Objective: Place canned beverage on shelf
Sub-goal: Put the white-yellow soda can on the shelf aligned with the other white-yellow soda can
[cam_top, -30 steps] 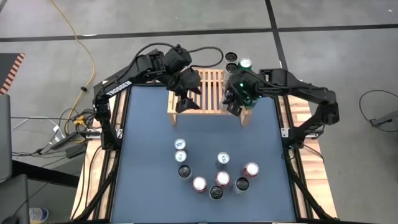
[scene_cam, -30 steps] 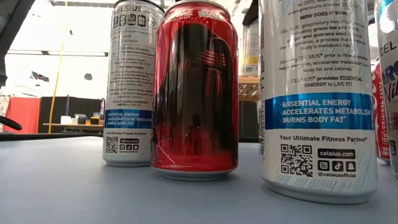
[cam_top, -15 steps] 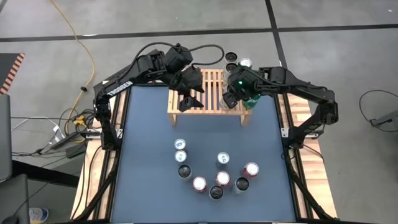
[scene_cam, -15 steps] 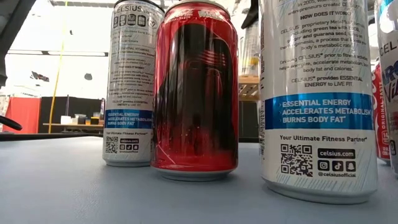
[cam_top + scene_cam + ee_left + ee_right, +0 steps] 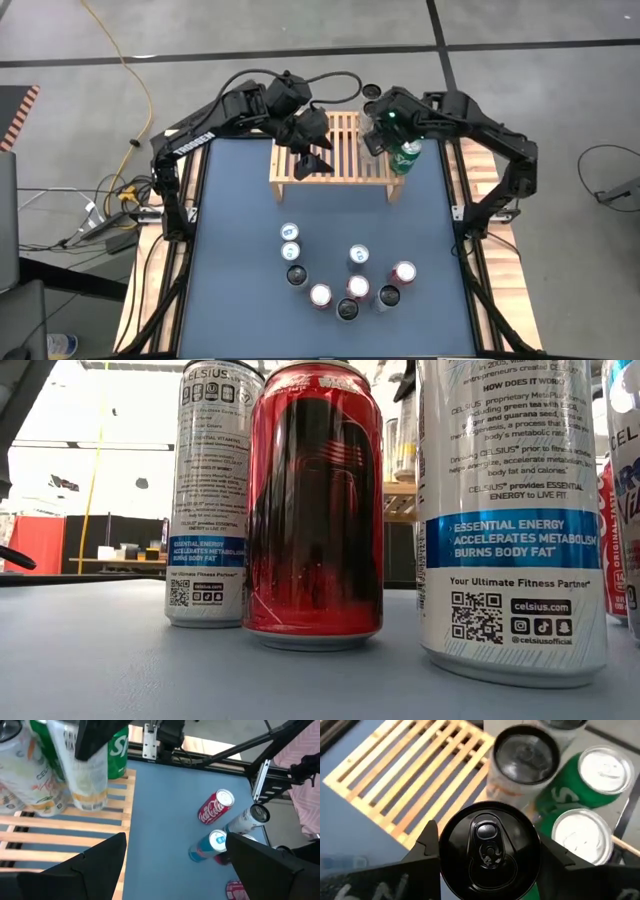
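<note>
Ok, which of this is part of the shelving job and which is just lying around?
Job: black-topped can in the right gripper; shelf; green can at its end; table cans waiting.
Lying about: yellow cable on the floor; left gripper, open, idle above the shelf.

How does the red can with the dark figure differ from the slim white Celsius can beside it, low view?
The red can with the dark figure is wider; the slim white Celsius can is narrower. The red can shows a picture, the white can small print and a QR code. The red can is nearer and overlaps the white can's edge. Both stand upright on the blue-grey table.
</note>
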`<state>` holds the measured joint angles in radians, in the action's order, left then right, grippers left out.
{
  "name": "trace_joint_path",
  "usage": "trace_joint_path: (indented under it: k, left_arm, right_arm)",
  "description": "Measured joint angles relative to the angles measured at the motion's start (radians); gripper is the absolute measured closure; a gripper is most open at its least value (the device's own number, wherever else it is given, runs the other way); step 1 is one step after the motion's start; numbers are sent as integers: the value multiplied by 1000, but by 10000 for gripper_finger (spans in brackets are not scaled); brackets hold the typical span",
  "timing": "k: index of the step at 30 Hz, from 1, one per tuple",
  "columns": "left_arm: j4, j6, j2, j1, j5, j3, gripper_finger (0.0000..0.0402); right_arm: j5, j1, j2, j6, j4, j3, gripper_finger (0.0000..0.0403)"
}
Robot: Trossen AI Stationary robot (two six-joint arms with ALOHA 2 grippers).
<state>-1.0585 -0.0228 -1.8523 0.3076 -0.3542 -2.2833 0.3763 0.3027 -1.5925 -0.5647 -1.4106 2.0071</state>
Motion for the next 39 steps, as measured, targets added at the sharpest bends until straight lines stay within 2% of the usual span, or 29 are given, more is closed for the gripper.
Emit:
trace_joint_path:
  k: [6,11,39]
  left_arm:
    - [3,-2,0,-2,-1,0,72]
    - [3,-1,0,-2,-2,0,72]
    - [2,-11,0,-3,-6,0,72]
  right_arm:
    - [-15,-13,-112,-11,-122,94,236]
    - [-6,-24,-162,-15,-121,130,236]
    - [14,-6,-148,-62,-143,128,236]
